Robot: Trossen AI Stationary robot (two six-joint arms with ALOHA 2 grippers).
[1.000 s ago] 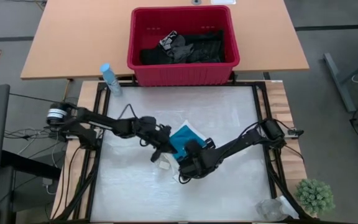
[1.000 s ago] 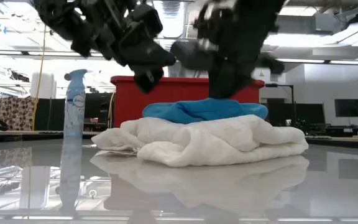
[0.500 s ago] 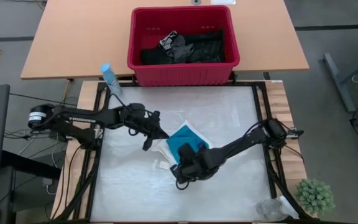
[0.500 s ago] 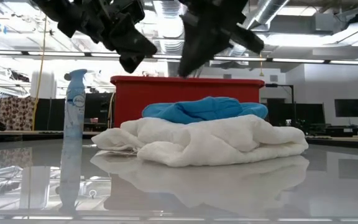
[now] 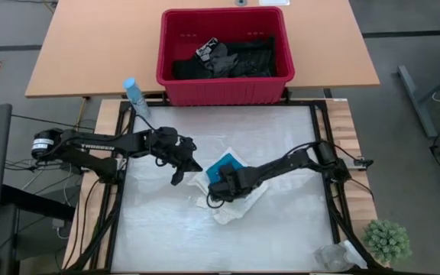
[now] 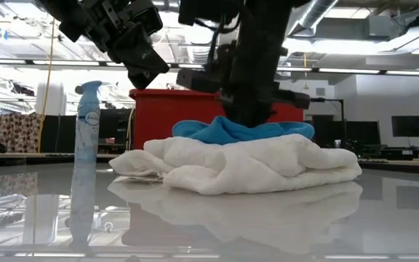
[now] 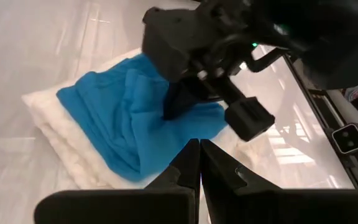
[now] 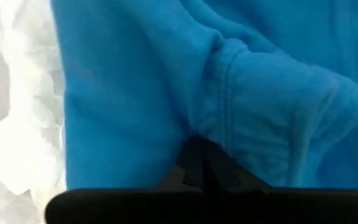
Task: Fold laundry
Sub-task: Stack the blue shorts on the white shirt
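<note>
1. Laundry sits near the middle of the desk (image 5: pixel 281 229): a teal garment (image 5: pixel 221 168) lies on top of a crumpled white garment (image 5: pixel 231 205).
2. Right gripper (image 5: pixel 214 191) is down on the teal garment, fingers pressed together with their tips in a fold of the cloth; the right wrist view shows the closed tips against a seam of the teal fabric (image 8: pixel 135 93). Whether any cloth is pinched between them cannot be told.
3. Left gripper (image 5: pixel 185 166) hangs above the desk just beside the pile's edge, fingers together and holding nothing; the teal garment (image 7: pixel 129 118) lies ahead of its tips, apart from them.
4. More dark garments (image 5: pixel 228 59) lie in the red basket (image 5: pixel 224 90) on the far side of the desk.
5. Spray bottle (image 5: pixel 135 97) stands near the basket's corner, well apart from the pile.
</note>
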